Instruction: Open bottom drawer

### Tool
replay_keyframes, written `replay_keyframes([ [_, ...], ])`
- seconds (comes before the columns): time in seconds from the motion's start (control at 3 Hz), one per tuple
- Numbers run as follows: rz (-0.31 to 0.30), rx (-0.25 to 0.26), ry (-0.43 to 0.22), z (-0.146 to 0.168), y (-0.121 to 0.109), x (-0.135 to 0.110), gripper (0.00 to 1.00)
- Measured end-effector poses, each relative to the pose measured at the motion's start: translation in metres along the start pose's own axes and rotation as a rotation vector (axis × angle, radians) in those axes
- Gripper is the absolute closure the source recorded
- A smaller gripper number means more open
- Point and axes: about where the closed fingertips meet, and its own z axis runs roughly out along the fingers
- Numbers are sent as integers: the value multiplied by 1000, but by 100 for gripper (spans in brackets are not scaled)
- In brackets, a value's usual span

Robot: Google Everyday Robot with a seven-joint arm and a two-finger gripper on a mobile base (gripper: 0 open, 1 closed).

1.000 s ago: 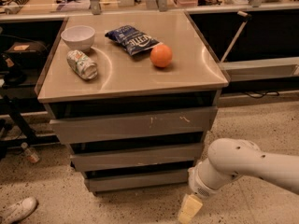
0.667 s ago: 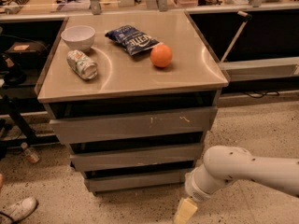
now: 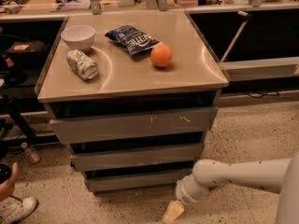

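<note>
The bottom drawer (image 3: 138,180), narrowest of three grey metal fronts, sat shut under the brushed table (image 3: 140,76). My fingers (image 3: 173,212), a tan wedge, hung low near its corner over speckled floor (image 3: 261,129); their spread I could not tell. On top: one bowl (image 3: 78,35), one can (image 3: 82,64), one chip bag (image 3: 132,39), one orange (image 3: 161,55).

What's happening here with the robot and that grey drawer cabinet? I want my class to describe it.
A robot arm reaches in low from the right, its gripper near the floor, just in front of the right end of the bottom drawer. It does not seem to touch the drawer, which looks shut. On the cabinet top lie a bowl, a tipped can, a chip bag and an orange.
</note>
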Motion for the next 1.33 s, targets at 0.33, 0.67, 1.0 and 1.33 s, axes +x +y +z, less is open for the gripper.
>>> replay_keyframes([
  [0.33,30,-25,-24,46,-17,2,0],
  [0.67,30,-25,-24,46,-17,2,0],
  [1.0,17,-15,-80,67,-33,-4,0],
  [1.33,0,16,-151,89,-63,-18,0],
])
